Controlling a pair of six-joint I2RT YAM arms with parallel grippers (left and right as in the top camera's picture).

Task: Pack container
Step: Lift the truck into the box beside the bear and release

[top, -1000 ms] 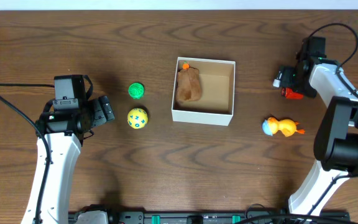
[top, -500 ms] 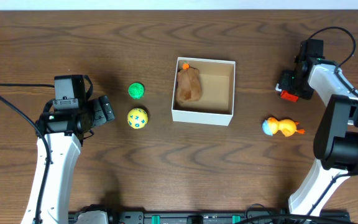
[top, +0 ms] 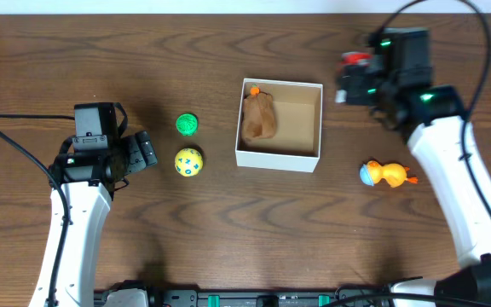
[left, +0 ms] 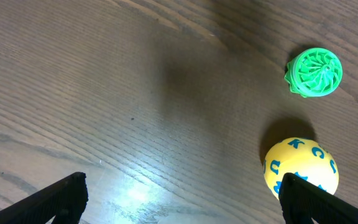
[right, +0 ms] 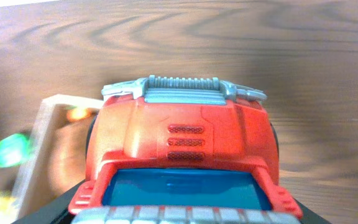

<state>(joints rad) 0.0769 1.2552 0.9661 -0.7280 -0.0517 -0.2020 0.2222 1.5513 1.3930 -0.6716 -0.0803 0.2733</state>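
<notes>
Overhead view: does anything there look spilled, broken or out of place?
Nothing stands out. The container sits flat with a brown toy inside. The green ball, yellow ball and duck toy lie apart on the table. The right gripper holds a red toy car near the container.

The container is square, shallow, white-walled, tan inside; sits open, upright.
</notes>
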